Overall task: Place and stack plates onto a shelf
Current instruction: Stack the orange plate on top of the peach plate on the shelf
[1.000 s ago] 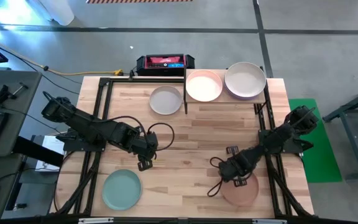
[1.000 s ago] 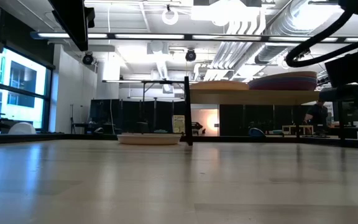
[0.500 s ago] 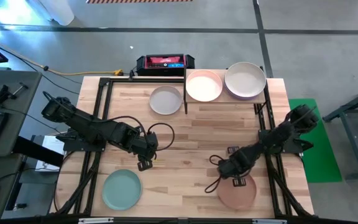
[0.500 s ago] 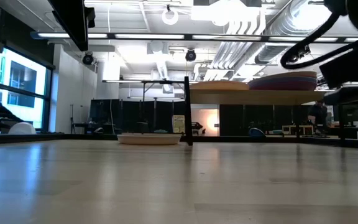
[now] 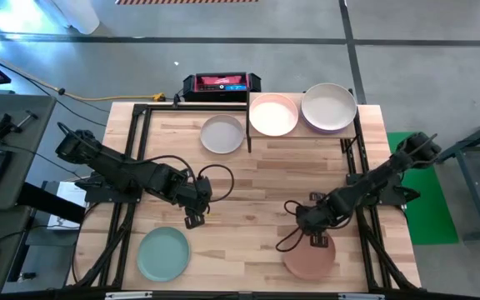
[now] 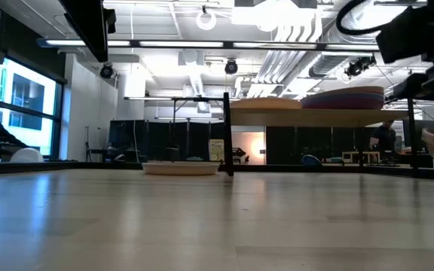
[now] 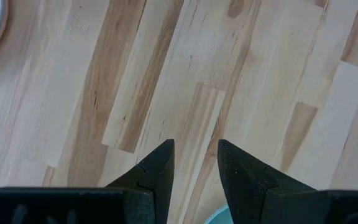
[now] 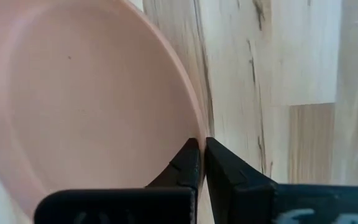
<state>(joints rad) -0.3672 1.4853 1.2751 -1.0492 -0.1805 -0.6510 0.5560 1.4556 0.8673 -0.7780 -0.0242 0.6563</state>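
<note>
No writing is legible. Right pincer [image 5: 317,239] clenches the rim of the matte tan plate [image 5: 309,257] at the plank table's [image 5: 257,179] near edge; left pincer [image 5: 193,218] hangs released.

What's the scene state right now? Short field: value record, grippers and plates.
right gripper: shut on the rim of the tan-brown plate, near edge of the table, right side
left gripper: open, empty, over bare table left of centre
teal-green plate: flat on table, near-left, untouched
grey-white plate: on table, just left of the shelf post
shelf: far right; holds pale pink plate and a stack topped by a cream plate
plates left off shelf: three
</note>
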